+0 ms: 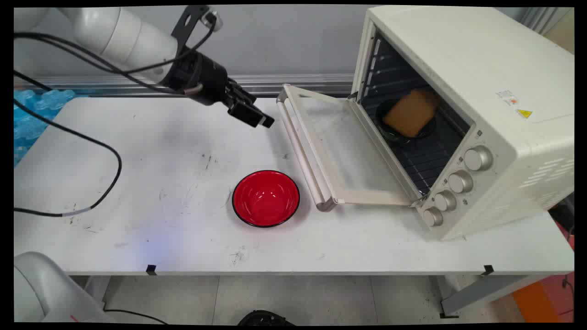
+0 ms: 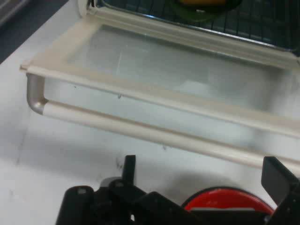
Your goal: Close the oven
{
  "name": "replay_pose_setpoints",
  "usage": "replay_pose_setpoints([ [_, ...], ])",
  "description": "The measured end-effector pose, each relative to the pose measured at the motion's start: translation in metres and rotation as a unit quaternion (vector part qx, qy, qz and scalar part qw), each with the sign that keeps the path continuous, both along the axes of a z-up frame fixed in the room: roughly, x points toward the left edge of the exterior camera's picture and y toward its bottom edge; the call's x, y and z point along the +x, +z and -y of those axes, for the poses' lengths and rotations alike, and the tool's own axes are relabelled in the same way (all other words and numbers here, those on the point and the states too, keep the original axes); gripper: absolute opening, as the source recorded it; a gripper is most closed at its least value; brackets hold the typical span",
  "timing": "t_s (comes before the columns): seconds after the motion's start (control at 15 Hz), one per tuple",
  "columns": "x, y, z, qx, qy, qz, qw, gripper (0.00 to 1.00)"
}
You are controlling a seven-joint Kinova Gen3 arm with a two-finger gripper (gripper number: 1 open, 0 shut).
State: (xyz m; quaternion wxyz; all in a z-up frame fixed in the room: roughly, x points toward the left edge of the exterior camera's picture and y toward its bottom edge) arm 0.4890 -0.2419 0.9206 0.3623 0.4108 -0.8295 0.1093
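Observation:
My black gripper (image 1: 257, 118) hangs empty above the table's back middle, just left of the oven door's far corner. In the hand view the gripper (image 2: 201, 164) is open, its two fingers wide apart. A cream toaster oven (image 1: 463, 64) stands at the right with its glass door (image 1: 341, 146) folded down flat and the door's handle bar (image 1: 302, 158) towards me. Inside, on the rack, a brown slab like toast (image 1: 410, 112) lies on a dark plate (image 1: 390, 134). A red bowl (image 1: 266, 198) with a black rim sits empty in front of the door; the hand view shows the bowl (image 2: 225, 199) under the fingers and the handle bar (image 2: 154, 133) ahead.
Several knobs (image 1: 460, 181) line the oven's front right edge. A black cable (image 1: 112, 158) loops over the left of the white table (image 1: 174, 238). Blue bubble wrap (image 1: 32, 114) lies beyond the table's left edge.

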Motion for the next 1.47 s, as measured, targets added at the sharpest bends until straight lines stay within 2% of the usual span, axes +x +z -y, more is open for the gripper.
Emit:
replay_pose_setpoints([
  [0.07,0.001,-0.005,-0.001,-0.003,-0.003,0.002,1.0,0.0],
  [0.53,0.008,-0.048,0.0,-0.028,-0.033,0.009,0.999,0.0],
  [1.07,0.009,-0.09,0.005,-0.027,-0.053,-0.008,0.9982,0.0],
  [1.47,0.01,-0.118,0.015,-0.037,-0.071,-0.001,0.9968,0.0],
])
